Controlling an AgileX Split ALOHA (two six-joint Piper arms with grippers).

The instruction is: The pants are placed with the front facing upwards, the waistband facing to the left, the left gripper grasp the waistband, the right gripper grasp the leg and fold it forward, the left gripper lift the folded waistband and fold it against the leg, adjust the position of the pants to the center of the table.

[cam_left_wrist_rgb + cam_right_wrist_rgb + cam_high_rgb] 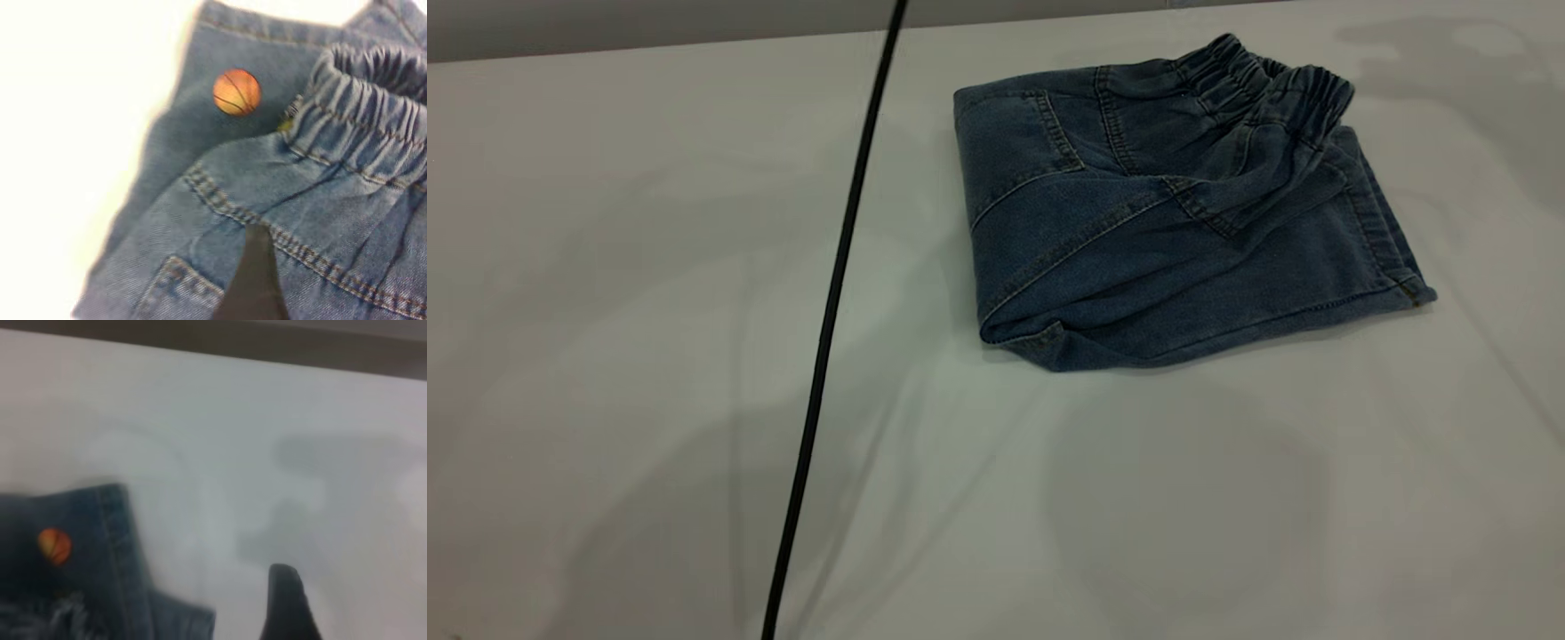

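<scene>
Both folds look done, pants (1174, 213) bunched far-right on the bench (649, 356), waistband (1263, 84) on top; can't tell either pincer's state; risk: dragging it to center snags loose top layer and unfolds the stack.

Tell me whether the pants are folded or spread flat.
Folded. The pants lie as a compact layered bundle on the table, with the waistband doubled over on top of the leg fabric.
</scene>
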